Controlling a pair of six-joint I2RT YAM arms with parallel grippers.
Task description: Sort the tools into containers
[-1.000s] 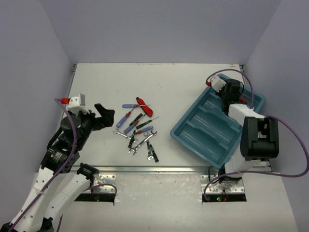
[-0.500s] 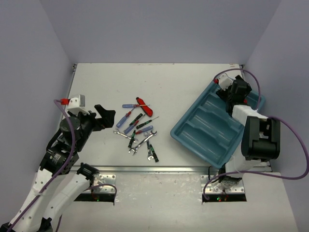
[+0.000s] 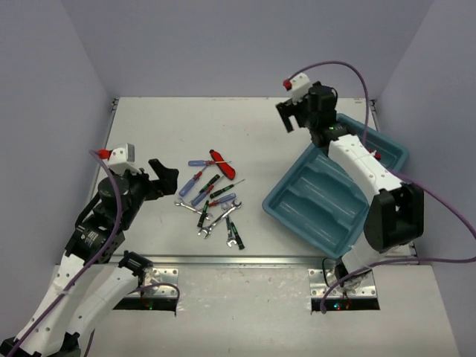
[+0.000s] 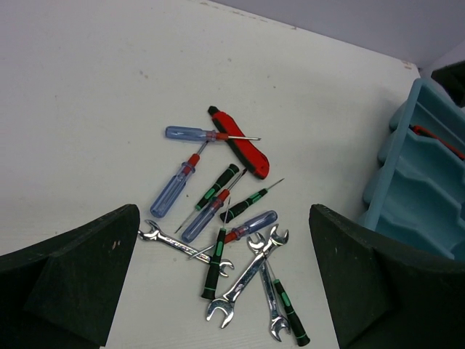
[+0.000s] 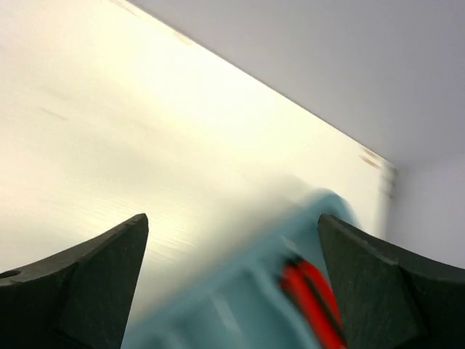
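Note:
The tools lie in a loose pile (image 3: 212, 197) on the table's middle left. In the left wrist view I see a red-handled tool (image 4: 241, 144), blue-handled screwdrivers (image 4: 171, 190), thin black-and-green screwdrivers (image 4: 215, 262) and silver wrenches (image 4: 245, 281). My left gripper (image 3: 168, 181) is open and empty, just left of the pile and above the table. The teal tray (image 3: 327, 197) lies at the right, with a red tool (image 3: 377, 155) in its far compartment. My right gripper (image 3: 289, 119) is open and empty, raised near the tray's far left corner. Its view is blurred, showing the tray (image 5: 232, 313) and the red tool (image 5: 312, 298).
The tray's edge (image 4: 407, 182) shows at the right of the left wrist view. Grey walls enclose the table on the left, far and right sides. The right arm (image 3: 364, 167) reaches over the tray. Bare table (image 3: 201, 126) lies beyond the pile.

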